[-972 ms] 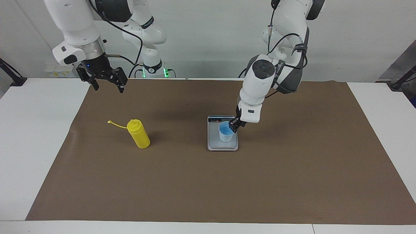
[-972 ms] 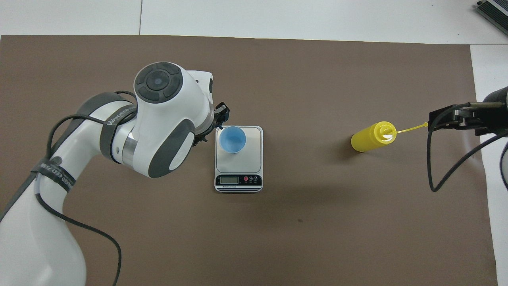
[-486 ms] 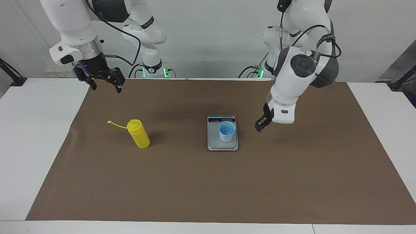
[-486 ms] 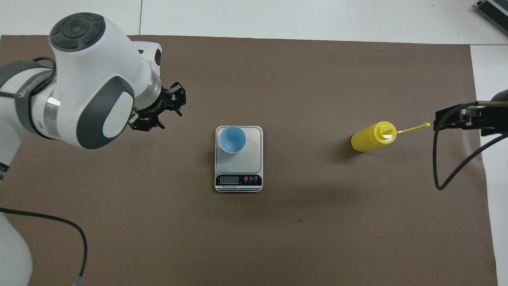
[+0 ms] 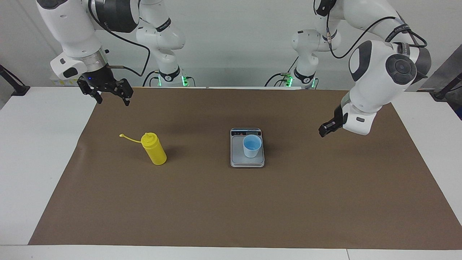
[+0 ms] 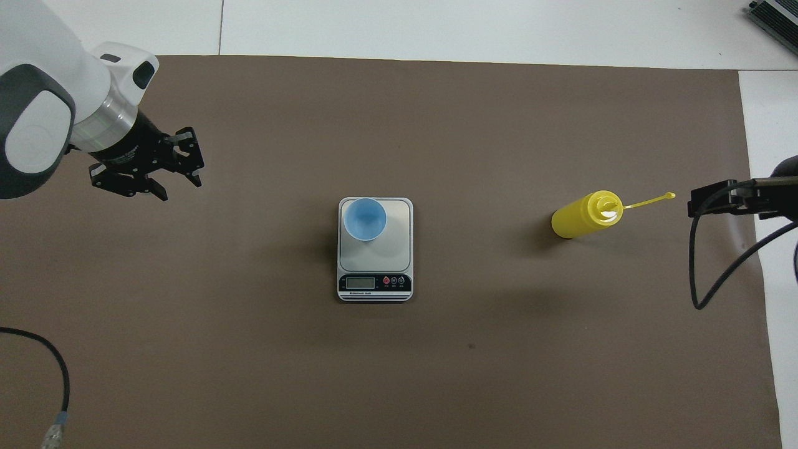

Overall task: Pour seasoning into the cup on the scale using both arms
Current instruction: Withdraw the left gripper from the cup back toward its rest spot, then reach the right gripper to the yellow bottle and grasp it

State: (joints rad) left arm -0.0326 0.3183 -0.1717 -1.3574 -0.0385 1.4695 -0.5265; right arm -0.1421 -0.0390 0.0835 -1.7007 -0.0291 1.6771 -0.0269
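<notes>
Both black two-finger grippers hang in the air with nothing in them. Left gripper (image 6: pixel 163 167), on its white jointed arm, is over the brown mat toward the left arm's end of the table, well apart from the scale; its fingers stand partly apart and grip nothing. Right gripper (image 5: pixel 111 96) is over the mat's edge toward the right arm's end, its fingers spread wide and clear of the bottle.

A small light-blue tapered plastic cup (image 5: pixel 251 146) stands upright on the grey weighing plate of the flat silver-grey kitchen scale (image 6: pixel 393 249), in the plate's corner farthest from the robots on the left arm's side. The scale's dark display strip faces the robots.

A yellow cylindrical plastic squeeze bottle (image 5: pixel 154 148) stands on the brown mat (image 5: pixel 231 206), well apart from the scale toward the right arm's end, its thin tethered cap (image 6: pixel 669 195) sticking out sideways toward that end.
</notes>
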